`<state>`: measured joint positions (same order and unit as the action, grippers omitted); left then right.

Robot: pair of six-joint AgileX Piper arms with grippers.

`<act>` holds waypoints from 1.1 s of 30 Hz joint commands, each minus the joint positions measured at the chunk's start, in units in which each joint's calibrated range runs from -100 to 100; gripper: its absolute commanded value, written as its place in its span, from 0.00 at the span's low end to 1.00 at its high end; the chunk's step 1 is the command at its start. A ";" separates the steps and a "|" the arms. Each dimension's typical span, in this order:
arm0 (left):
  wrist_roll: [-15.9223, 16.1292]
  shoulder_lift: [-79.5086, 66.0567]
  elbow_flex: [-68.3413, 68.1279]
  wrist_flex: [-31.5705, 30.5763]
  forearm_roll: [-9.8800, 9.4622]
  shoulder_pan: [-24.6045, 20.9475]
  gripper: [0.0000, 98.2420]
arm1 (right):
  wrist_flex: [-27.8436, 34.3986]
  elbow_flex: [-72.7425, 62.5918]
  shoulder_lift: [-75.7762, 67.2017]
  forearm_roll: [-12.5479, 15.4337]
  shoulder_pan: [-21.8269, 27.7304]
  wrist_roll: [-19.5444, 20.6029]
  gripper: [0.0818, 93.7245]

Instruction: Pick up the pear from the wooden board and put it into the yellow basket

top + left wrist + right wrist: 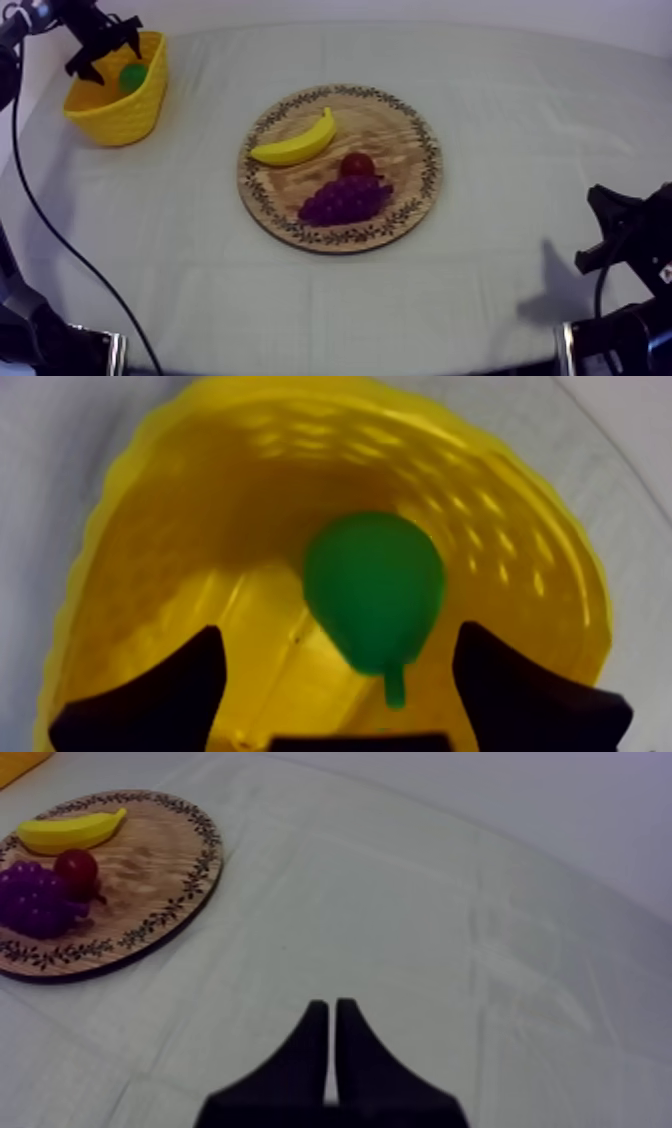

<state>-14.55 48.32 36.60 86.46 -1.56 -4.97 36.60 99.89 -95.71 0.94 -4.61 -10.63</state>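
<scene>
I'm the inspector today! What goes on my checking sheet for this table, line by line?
Surface: grey-white cloth, nothing spilled.
Job's things: pear lies inside the yellow basket; wooden board at the middle of the cloth.
Clutter: banana, grapes and small red fruit on the board.
Grippers: left gripper open above the basket; right gripper shut, low at its side.
Cables: none but the robot's own.
Surroundings: nothing seen.

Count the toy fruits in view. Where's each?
4. On the wooden board: the banana at its far left, the small red fruit mid-board, the bunch of grapes beside it on the near side. The pear lies in the yellow basket. Part of the basket floor is hidden.
</scene>
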 commanded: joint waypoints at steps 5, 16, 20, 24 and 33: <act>0.30 -1.20 -1.69 -0.54 0.07 -0.06 0.88 | 0.01 0.00 -0.04 0.01 0.01 -0.04 0.00; 0.80 -8.67 -7.60 -0.31 -0.16 0.65 0.85 | 0.01 0.00 -0.04 0.01 0.01 -0.04 0.00; 0.70 -12.79 -9.56 0.52 -0.17 1.38 0.84 | 0.01 0.00 -0.04 0.01 0.01 -0.04 0.00; 0.56 -17.05 -11.64 1.19 -0.13 2.16 0.83 | 0.01 0.00 -0.04 0.01 0.01 -0.04 0.00; 0.71 -26.17 -17.07 2.13 0.01 2.77 0.76 | 0.01 0.00 -0.04 0.01 0.01 -0.04 0.00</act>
<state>-13.89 23.70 20.23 88.59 -1.58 -2.16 36.60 99.89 -95.71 0.94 -4.61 -10.68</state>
